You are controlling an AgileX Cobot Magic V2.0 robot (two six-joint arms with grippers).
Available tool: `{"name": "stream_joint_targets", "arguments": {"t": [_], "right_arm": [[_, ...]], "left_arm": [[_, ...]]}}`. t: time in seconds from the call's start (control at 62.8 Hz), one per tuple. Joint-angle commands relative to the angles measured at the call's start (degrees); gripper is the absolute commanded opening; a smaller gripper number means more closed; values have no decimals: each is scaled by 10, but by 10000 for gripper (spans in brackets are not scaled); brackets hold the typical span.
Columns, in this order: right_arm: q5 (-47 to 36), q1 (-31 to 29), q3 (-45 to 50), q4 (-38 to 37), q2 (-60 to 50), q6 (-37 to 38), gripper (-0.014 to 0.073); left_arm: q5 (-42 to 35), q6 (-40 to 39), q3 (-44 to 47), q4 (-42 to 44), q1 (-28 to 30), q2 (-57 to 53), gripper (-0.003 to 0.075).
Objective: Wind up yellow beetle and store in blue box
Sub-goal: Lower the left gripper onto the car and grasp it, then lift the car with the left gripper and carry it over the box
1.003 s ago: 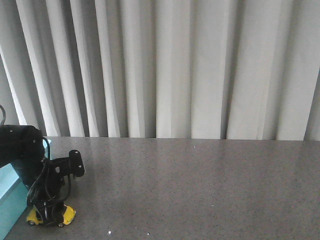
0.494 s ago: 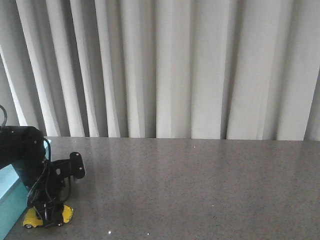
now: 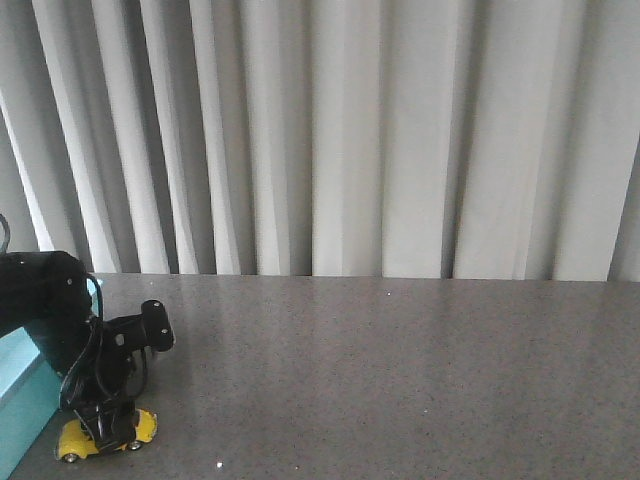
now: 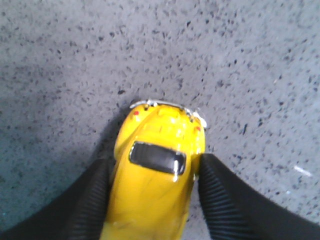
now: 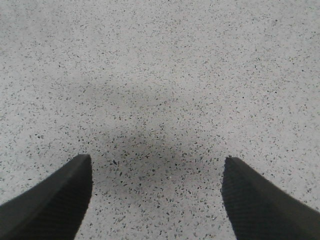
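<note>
Two arms: only the left seen from the front, low at the left edge of a speckled grey table point(image 3: 400, 370); the right known solely through its own wrist camera.
Left gripper point(image 3: 108, 432): clamped on the yellow beetle point(image 3: 100, 437), black ribbed fingers point(image 4: 95, 192) pressed against both flanks of the car.
Beetle against the jaws: body wedged squarely between the two pads in the left wrist view point(image 4: 155, 185), one rounded end with chrome bumper and dark window poking out past the fingertips, the other end lost below the frame edge.
Beetle on the table: wheels at or just above the surface in the front view, contact impossible to confirm; parked just beside the blue box point(image 3: 22, 400).
Blue box: turquoise, cropped by the left edge of the front view, only one corner and a slice of wall showing, partly masked by the black arm.
Right gripper point(image 5: 156, 197): spread wide, nothing between the fingers, bare speckled table between the two dark tips.
Hidden or unclear: beetle's middle covered by the fingers in the front view, just yellow ends and small wheels peeking out on either side; winding mechanism not discernible; box interior out of sight.
Backdrop: pale pleated curtain point(image 3: 350, 140) hanging behind the far table edge.
</note>
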Motion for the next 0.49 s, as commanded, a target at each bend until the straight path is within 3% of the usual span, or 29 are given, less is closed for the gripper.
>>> {"name": "stream_joint_targets", "arguments": {"t": [0.0,0.478], "right_arm": [[-31,-1,-15,0,-4,-2,526],[-31,-1,-15,0,-4,-2,526]], "left_arm": [[-6,-5,-13,-19,-3,-38,272],[1,-21,-13,-21,-3,-80,161]]}}
